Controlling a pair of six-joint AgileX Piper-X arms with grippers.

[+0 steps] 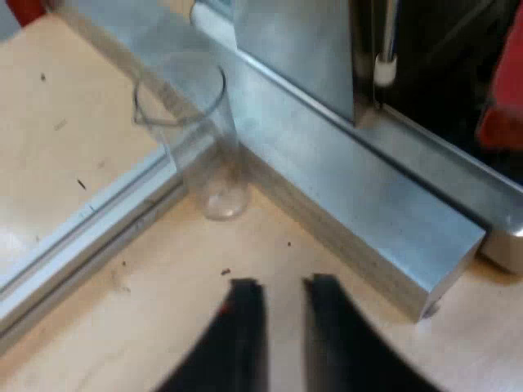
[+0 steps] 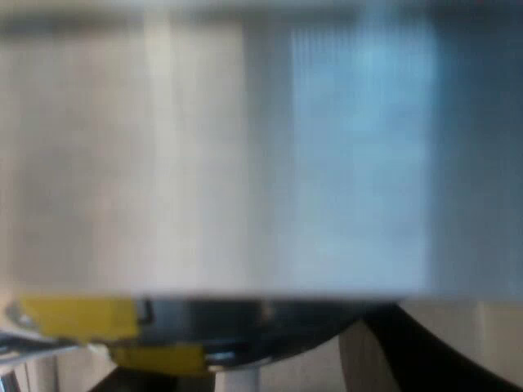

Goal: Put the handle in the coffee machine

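My left gripper (image 1: 283, 287) hovers open over the wooden tabletop with nothing between its black fingers. Just beyond it, an empty clear measuring glass (image 1: 200, 139) stands upright against the espresso machine's metal base (image 1: 368, 212). A blurred red shape (image 1: 502, 102) shows at the machine's dark front recess; I cannot tell whether it is the handle's red end. My right gripper (image 2: 278, 363) is pressed very close to a brushed metal face of the machine (image 2: 261, 163). Under that face sits a dark round metal part carrying yellow tags (image 2: 82, 317).
A thin metal wand with a white tip (image 1: 384, 69) hangs in the machine's front. A metal rail (image 1: 90, 237) runs across the wooden table (image 1: 163, 327) beside the glass. The base's square end (image 1: 445, 282) juts out close to my left gripper.
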